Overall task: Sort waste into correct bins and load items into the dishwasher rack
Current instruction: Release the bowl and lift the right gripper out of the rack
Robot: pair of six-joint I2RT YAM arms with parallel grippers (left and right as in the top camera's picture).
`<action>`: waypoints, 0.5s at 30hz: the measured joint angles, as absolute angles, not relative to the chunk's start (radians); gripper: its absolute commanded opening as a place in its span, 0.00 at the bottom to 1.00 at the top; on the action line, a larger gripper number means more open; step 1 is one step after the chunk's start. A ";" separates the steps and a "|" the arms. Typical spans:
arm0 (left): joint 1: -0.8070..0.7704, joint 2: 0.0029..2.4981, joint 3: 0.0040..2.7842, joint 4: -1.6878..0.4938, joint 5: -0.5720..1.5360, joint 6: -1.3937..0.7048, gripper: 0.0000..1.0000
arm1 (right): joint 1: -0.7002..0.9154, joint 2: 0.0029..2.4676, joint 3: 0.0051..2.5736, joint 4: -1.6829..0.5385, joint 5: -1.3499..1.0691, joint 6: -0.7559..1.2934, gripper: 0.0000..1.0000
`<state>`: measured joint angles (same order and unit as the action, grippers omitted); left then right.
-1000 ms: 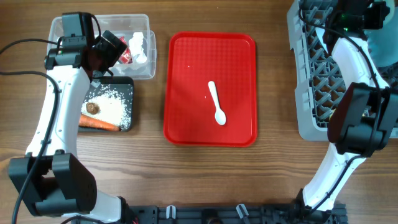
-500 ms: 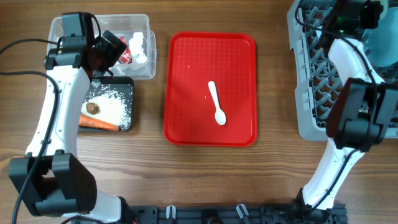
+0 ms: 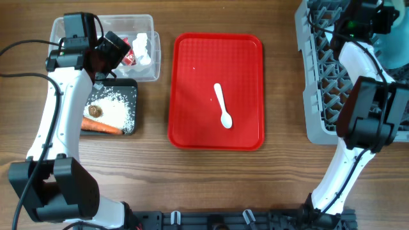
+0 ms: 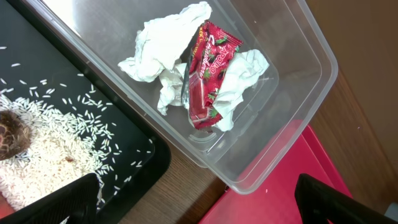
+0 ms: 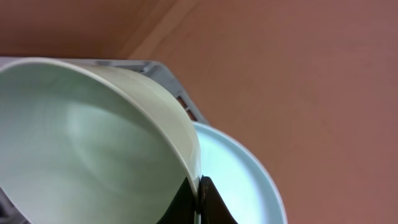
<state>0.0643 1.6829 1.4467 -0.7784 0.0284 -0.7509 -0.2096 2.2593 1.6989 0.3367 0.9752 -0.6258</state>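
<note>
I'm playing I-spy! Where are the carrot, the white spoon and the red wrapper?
carrot (image 3: 101,126): overhead view, middle of its body.
white spoon (image 3: 220,101): overhead view, on its handle.
red wrapper (image 4: 208,71): left wrist view, its middle.

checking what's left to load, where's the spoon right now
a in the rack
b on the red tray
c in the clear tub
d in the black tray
b: the spoon lies flat on the red tray, well apart from the rack.
</note>
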 measured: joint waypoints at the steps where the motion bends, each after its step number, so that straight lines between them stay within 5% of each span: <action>1: 0.064 1.683 1.447 -0.778 0.028 -0.751 1.00 | -0.212 2.259 1.699 0.342 0.977 -0.631 0.04; 10: 0.064 1.683 1.447 -0.778 0.029 -0.751 1.00 | -0.204 2.268 1.701 0.245 0.982 -0.645 0.05; 15: 0.064 1.683 1.447 -0.778 0.028 -0.751 1.00 | -0.190 2.270 1.701 0.230 0.986 -0.640 0.31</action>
<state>0.0643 1.6829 1.4467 -0.7784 0.0284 -0.7509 -0.1898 2.2704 1.7008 0.2298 0.9859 -0.6395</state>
